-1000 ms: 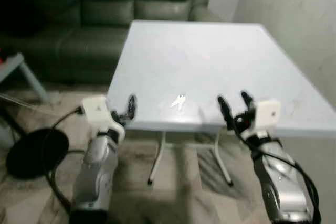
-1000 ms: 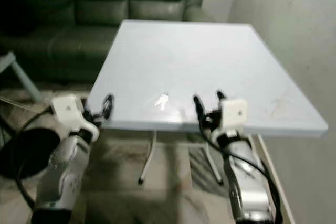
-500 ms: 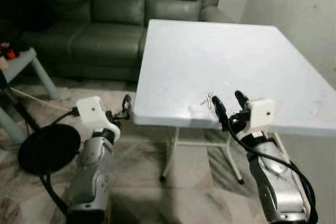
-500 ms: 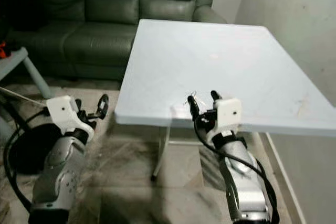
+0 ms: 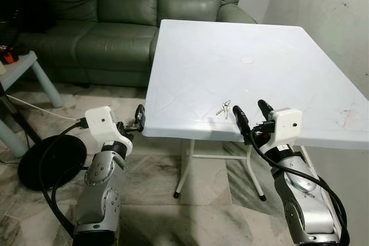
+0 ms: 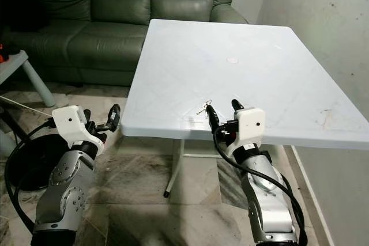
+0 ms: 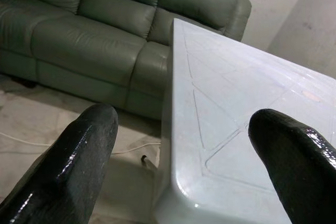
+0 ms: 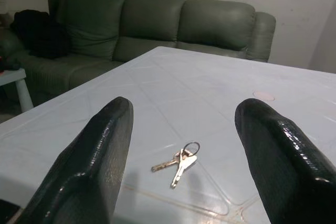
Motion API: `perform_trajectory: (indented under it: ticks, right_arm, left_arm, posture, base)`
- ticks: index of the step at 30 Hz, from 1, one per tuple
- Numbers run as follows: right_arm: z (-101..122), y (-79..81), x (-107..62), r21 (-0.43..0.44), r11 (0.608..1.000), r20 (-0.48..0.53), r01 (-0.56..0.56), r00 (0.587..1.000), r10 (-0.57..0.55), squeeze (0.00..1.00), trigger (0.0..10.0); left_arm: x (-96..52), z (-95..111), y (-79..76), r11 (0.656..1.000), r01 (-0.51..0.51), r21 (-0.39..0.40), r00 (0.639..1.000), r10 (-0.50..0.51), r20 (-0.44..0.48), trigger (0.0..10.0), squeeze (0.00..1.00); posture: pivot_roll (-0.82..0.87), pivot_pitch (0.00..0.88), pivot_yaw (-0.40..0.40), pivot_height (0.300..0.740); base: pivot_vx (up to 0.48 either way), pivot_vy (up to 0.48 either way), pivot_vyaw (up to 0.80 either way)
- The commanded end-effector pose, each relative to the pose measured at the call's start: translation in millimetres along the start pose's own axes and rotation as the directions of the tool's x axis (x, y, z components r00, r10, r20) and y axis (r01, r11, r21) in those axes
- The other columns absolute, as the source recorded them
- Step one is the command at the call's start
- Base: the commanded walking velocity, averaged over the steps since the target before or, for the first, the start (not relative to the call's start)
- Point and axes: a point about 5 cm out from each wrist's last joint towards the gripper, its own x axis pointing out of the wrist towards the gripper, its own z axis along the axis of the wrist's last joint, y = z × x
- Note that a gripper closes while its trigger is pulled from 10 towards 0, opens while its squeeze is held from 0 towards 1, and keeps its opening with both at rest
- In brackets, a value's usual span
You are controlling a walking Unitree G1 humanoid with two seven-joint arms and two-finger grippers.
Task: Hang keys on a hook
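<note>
A small bunch of silver keys (image 5: 223,108) lies flat on the white table (image 5: 253,44), close to its near edge; the right wrist view shows the keys (image 8: 178,161) on a ring. My right gripper (image 5: 251,114) hovers open at the table's near edge, just right of the keys and a short way before them, with nothing between its fingers (image 8: 100,156). My left gripper (image 5: 140,120) is open at the table's near left corner, beside the edge, holding nothing. No hook can be made out.
A dark green sofa (image 5: 115,10) stands behind and left of the table. A black round base (image 5: 49,162) with cables lies on the marble floor at the left, beside a small pale side table (image 5: 23,67). A wall (image 5: 328,10) runs along the right.
The camera has steadied and shifted, so the table sits further right in view and looks sharp. Both grippers have kept their open stance at the table's near edge.
</note>
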Motion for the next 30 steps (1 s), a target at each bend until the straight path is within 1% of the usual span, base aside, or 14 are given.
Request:
perform_trajectory:
  ticks: [1,13,22,24,27,30]
  right_arm:
    - [1.4,-3.7,-0.8,0.000,1.000,-0.003,0.005,1.000,-0.005,0.00,10.0]
    - [0.4,-2.8,-1.4,0.004,1.000,-0.005,0.003,1.000,-0.003,0.00,10.0]
    - [0.1,-2.0,-1.7,0.005,1.000,-0.008,-0.004,1.000,0.004,0.00,10.0]
    - [-0.2,-1.9,-1.7,0.007,1.000,-0.010,-0.005,1.000,0.005,0.00,10.0]
    - [-0.1,-1.6,-2.0,0.006,1.000,-0.010,-0.012,1.000,0.012,0.00,10.0]
    - [-0.4,-2.2,-1.9,0.006,1.000,-0.013,-0.015,1.000,0.015,0.00,10.0]
  left_arm:
    - [1.3,0.5,-2.6,1.000,0.007,-0.001,1.000,-0.007,-0.005,10.0,0.00]
    - [1.3,0.6,-2.0,1.000,0.008,-0.004,1.000,-0.008,-0.008,10.0,0.00]
    - [0.9,0.5,-2.4,1.000,0.007,-0.007,1.000,-0.007,-0.010,10.0,0.00]
    - [1.0,0.4,-2.4,1.000,0.000,0.002,1.000,0.000,-0.010,10.0,0.00]
    - [0.6,-0.3,-2.5,1.000,-0.010,0.002,1.000,0.010,-0.015,10.0,0.00]
    - [0.4,-1.0,-2.9,1.000,-0.011,0.018,1.000,0.011,-0.017,10.0,0.00]
  posture:
    - [0.02,0.031,-0.060,0.732]
    - [0.02,0.032,-0.056,0.732]
    - [0.02,0.036,-0.057,0.732]
    - [0.02,0.036,-0.057,0.732]
    - [0.02,0.040,-0.057,0.732]
    - [0.02,0.038,-0.057,0.732]
  base:
    - [0.292,0.000,0.00]
    - [0.291,0.000,0.00]
    - [0.350,0.000,0.00]
    - [0.262,0.000,0.00]
    - [0.000,0.000,0.00]
    - [0.000,0.000,0.00]
